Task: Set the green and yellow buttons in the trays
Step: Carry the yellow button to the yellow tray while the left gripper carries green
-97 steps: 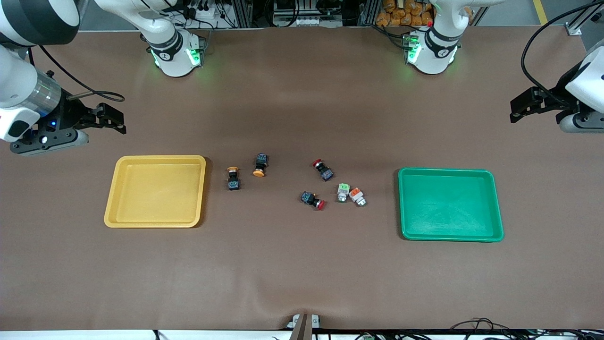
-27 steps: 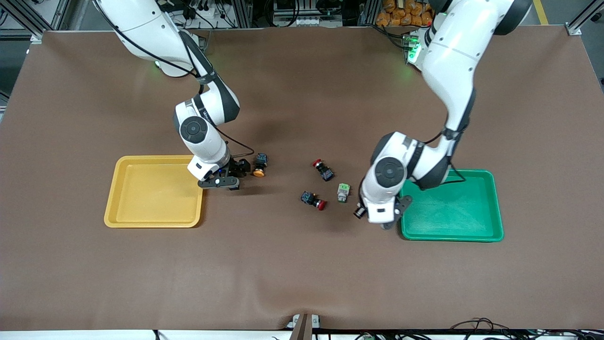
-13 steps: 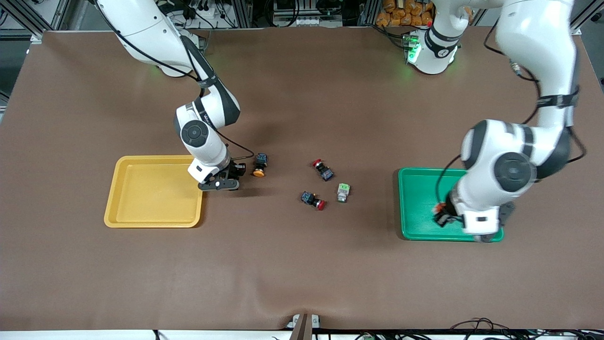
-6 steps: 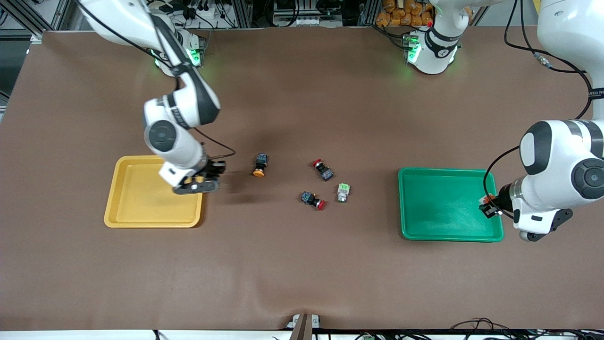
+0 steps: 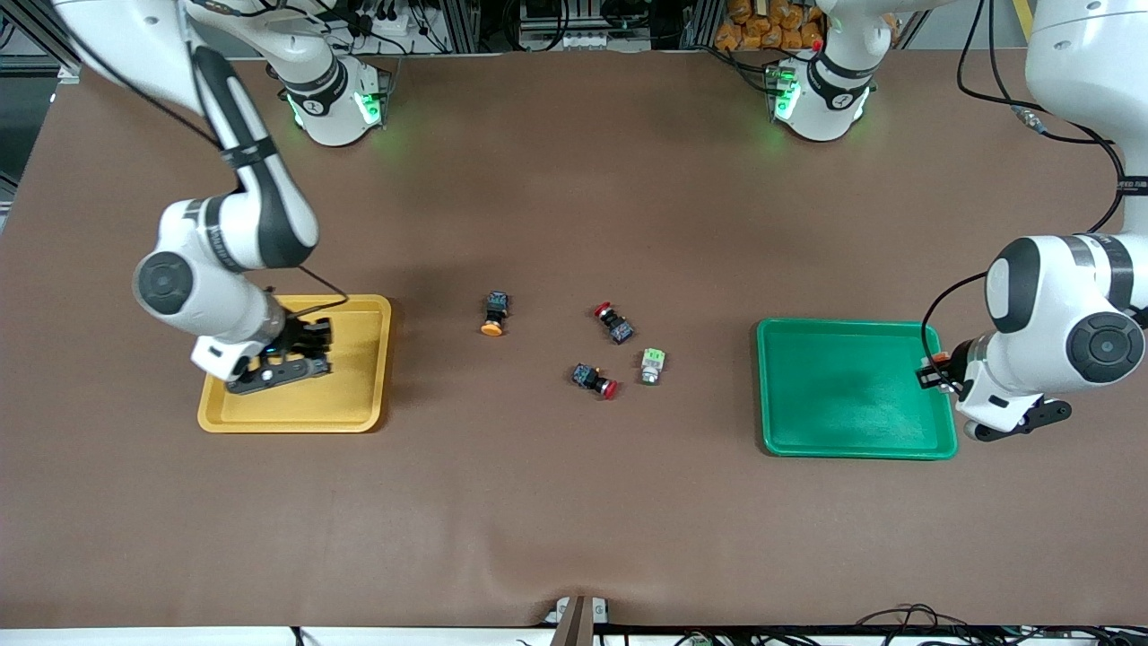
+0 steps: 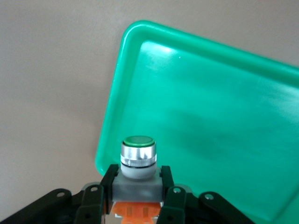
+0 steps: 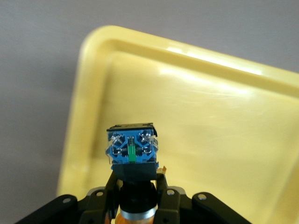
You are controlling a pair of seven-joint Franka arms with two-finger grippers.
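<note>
Carrying one button each, both arms hang over their trays in the front view, so each button can drop in the right place. The right gripper (image 5: pixel 285 357) is over the shallow yellow plastic tray (image 5: pixel 381 359). The left gripper (image 5: pixel 933 375) is over the shallow green plastic tray (image 5: pixel 771 395), at its edge toward the left arm's end of the table. On the brown table (image 5: pixel 574 520) between the trays lie a black button with a yellow-orange cap (image 5: pixel 493 314), a whitish button with a light-green top (image 5: pixel 652 365) and two red-capped black buttons (image 5: pixel 613 322).

In the left wrist view, the jaws squeeze the silver button with a round green top (image 6: pixel 138 161). Its long side points out from the fingers, round silver end first, toward the green tray.

In the right wrist view, the jaws grip the black yellow-capped button (image 7: pixel 133 168) by its neck. Its blue back end points out at the yellow tray.
</note>
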